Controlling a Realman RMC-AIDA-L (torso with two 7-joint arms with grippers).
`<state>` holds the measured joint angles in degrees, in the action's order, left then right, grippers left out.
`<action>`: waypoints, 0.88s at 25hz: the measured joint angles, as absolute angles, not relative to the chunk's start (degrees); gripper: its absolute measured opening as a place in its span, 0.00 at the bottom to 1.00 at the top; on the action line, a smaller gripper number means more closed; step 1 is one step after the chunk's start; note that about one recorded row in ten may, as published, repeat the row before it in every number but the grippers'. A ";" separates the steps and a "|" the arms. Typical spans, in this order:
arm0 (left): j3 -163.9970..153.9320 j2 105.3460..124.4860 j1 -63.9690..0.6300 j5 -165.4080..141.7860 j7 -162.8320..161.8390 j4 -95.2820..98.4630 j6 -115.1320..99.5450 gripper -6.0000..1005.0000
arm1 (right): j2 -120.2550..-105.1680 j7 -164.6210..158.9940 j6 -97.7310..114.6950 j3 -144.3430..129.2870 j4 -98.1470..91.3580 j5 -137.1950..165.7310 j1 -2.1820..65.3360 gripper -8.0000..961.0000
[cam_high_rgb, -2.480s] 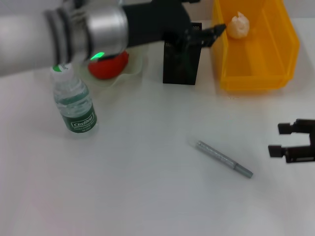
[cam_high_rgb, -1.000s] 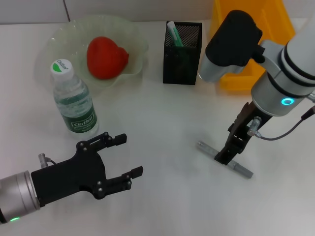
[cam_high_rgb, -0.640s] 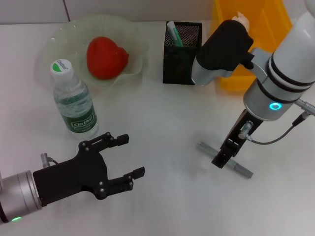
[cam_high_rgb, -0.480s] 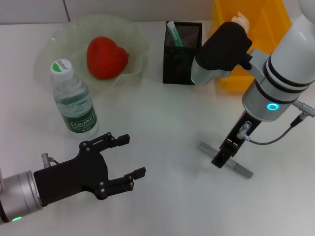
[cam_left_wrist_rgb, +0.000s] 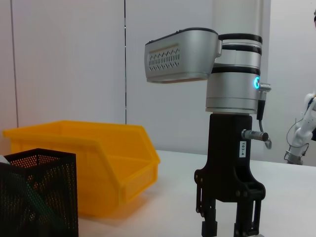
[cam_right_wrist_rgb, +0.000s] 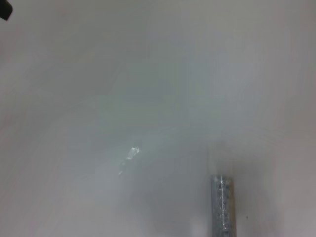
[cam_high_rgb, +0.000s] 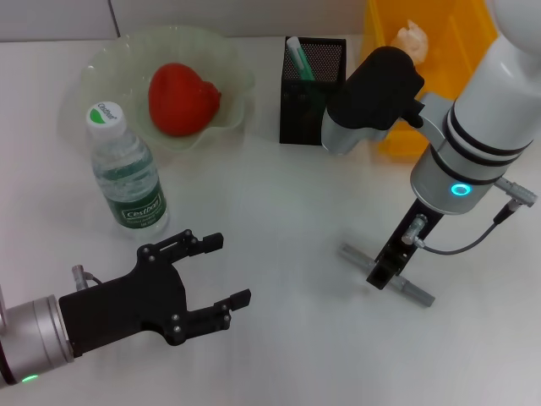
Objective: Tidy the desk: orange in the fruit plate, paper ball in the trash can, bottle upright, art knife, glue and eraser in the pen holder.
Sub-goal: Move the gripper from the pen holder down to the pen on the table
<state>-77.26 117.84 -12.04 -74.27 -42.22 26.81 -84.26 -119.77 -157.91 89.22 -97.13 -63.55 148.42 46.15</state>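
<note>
The grey art knife (cam_high_rgb: 410,290) lies flat on the white desk at the right. My right gripper (cam_high_rgb: 382,272) points down over its middle, fingers (cam_left_wrist_rgb: 207,221) open on either side of it; the knife's end shows in the right wrist view (cam_right_wrist_rgb: 222,205). My left gripper (cam_high_rgb: 226,269) is open and empty low at the front left. The red-orange fruit (cam_high_rgb: 182,97) sits in the glass plate (cam_high_rgb: 101,63). The bottle (cam_high_rgb: 127,173) stands upright. The paper ball (cam_high_rgb: 412,38) lies in the yellow bin (cam_high_rgb: 461,38). The black pen holder (cam_high_rgb: 313,93) holds a green-and-white stick (cam_high_rgb: 296,52). No eraser shows.
The right arm's elbow hangs over the desk between the pen holder and the yellow bin. The bottle stands just behind my left gripper. The left wrist view shows the right gripper (cam_left_wrist_rgb: 227,224), the bin (cam_left_wrist_rgb: 98,163) and the holder (cam_left_wrist_rgb: 34,192).
The left arm has drawn back from the pen holder to the front left. The right arm has come in from the right edge and settled its gripper over the knife.
</note>
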 joint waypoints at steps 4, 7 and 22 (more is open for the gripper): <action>-77.20 117.86 -12.04 -74.27 -42.21 26.80 -84.29 0.79 | -119.80 -158.02 88.80 -97.86 -63.29 148.35 46.30 0.69; -77.17 117.86 -12.04 -74.27 -42.21 26.76 -84.28 0.79 | -119.86 -158.03 88.63 -99.31 -63.28 147.99 46.34 0.56; -77.25 118.00 -12.06 -74.26 -42.16 26.69 -84.19 0.78 | -119.88 -158.03 87.87 -100.99 -60.93 147.55 47.22 0.28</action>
<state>-77.25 118.00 -12.06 -74.26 -42.16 26.69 -84.19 -119.88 -158.03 87.87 -100.99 -60.93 147.55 47.22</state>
